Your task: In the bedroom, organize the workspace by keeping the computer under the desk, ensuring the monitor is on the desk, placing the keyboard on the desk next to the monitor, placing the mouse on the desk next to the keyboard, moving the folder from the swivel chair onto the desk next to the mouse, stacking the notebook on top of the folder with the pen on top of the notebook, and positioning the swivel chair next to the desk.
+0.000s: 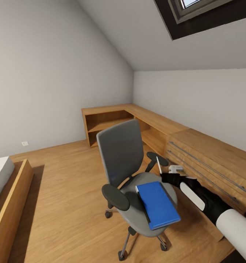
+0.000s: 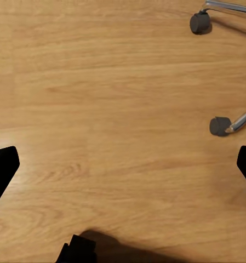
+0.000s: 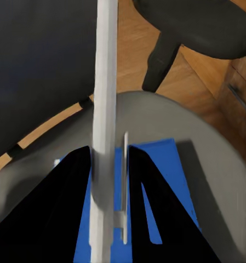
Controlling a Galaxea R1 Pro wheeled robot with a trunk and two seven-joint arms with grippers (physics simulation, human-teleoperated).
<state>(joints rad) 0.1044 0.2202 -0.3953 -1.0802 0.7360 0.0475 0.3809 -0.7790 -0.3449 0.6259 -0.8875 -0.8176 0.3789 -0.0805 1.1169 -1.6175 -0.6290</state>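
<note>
**Pen in the right gripper, above the chair seat**

Right at the lens of my right wrist camera, the pen (image 3: 105,109) stands as a pale stick between two dark fingers (image 3: 62,213) — the right gripper (image 3: 109,164) is clamped on it. From the head camera I see the same pen (image 1: 159,165) pointing up out of the right gripper (image 1: 163,176), which hangs just over the chair's far armrest side, beside the wooden counter (image 1: 210,153) with its long bar handles.

Under it sits the chair (image 1: 125,160), grey, black armrests, chrome base on the wood floor (image 1: 64,182). On its seat lies the folder (image 1: 158,204) — bright blue, black spine edge, flat, reaching to the seat's front rim. My right wrist view shows that blue folder (image 3: 166,164) straight beneath the pen.

My left wrist camera looks down at bare floor with two castors (image 2: 220,126) of the chair base near one edge. Left fingertips (image 2: 2,164) show dark at both sides of that view, wide apart, nothing between them.

A bed corner (image 1: 2,182) sits at the room's left.
</note>
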